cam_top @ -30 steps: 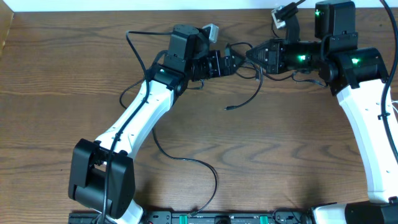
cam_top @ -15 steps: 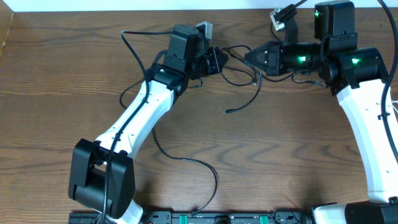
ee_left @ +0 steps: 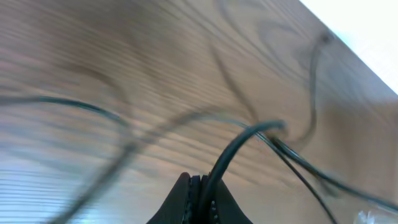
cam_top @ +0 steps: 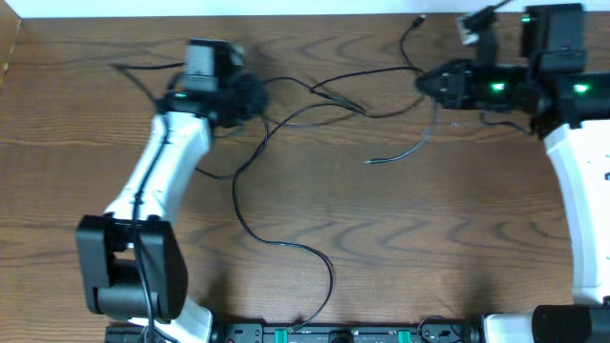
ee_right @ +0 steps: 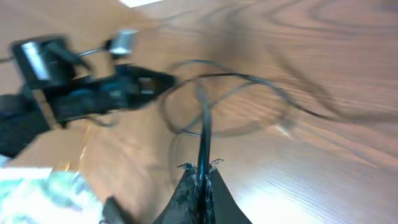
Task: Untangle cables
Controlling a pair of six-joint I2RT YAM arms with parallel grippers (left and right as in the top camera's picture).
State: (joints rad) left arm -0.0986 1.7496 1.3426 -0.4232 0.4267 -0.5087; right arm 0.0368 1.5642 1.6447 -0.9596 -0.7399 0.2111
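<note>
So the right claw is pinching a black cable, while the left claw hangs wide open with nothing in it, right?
Not quite. The left gripper is not open and empty: it is shut, pinching a black cable, as the left wrist view shows. The rest stands: the right gripper is pinching the right-hand cable, which is black as well.

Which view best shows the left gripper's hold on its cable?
Left wrist. There the left gripper is shut on a black cable rising from between its fingertips. Overhead shows that gripper small and dark, the pinch unclear. Right wrist shows it only as a blurred shape.
</note>
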